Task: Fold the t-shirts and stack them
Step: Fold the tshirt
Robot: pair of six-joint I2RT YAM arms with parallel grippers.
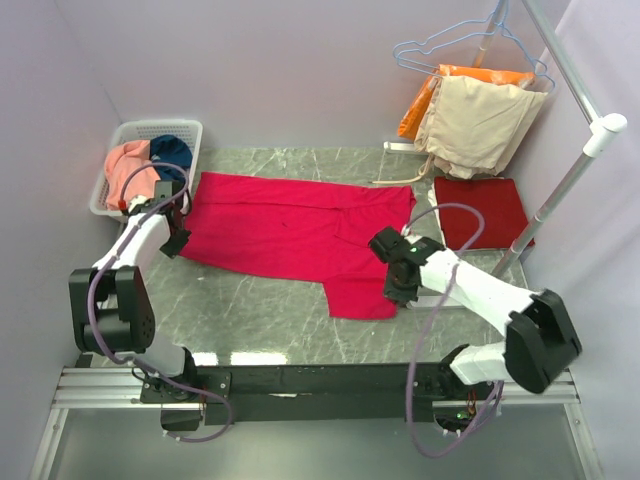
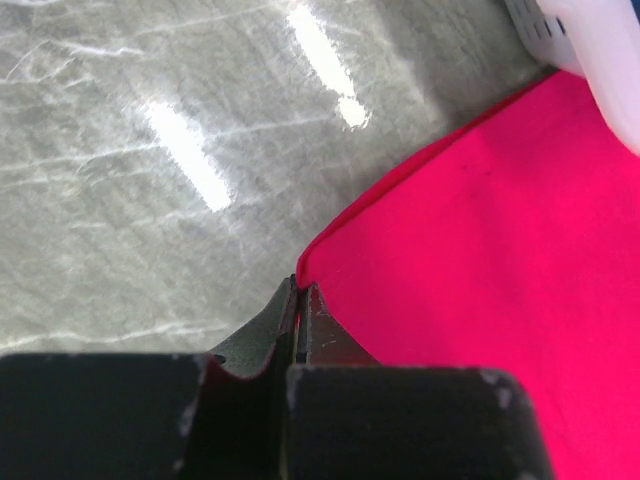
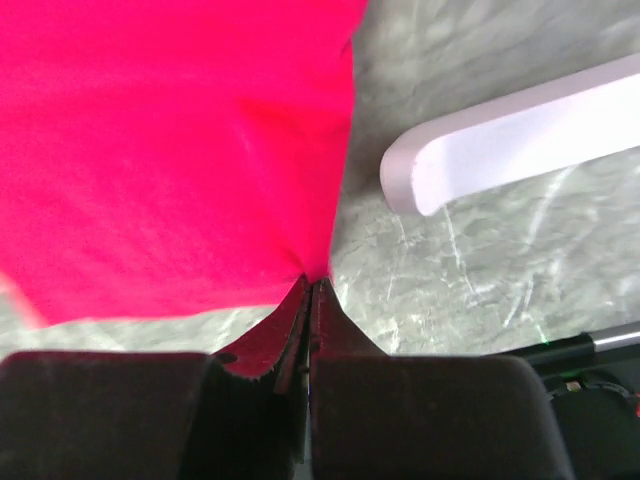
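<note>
A bright crimson-red t-shirt (image 1: 290, 230) lies spread flat across the marble table. My left gripper (image 1: 178, 243) is shut on its left corner; in the left wrist view the cloth's corner (image 2: 500, 250) sits pinched at the tips (image 2: 298, 287). My right gripper (image 1: 397, 295) is shut on the shirt's lower right edge, where the cloth (image 3: 170, 150) puckers at the tips (image 3: 313, 283). A darker red t-shirt (image 1: 480, 212) lies folded at the right back. A salmon-pink t-shirt (image 1: 128, 165) and a dark teal-blue t-shirt (image 1: 172, 152) lie in the basket.
The white basket (image 1: 150, 130) (image 2: 600, 40) stands at the back left, its wall close to my left gripper. Beige (image 1: 480, 125) and orange (image 1: 425, 100) garments hang on a rack at the back right; its pole (image 1: 570, 180) slants down and its white foot (image 3: 500, 140) lies near my right gripper.
</note>
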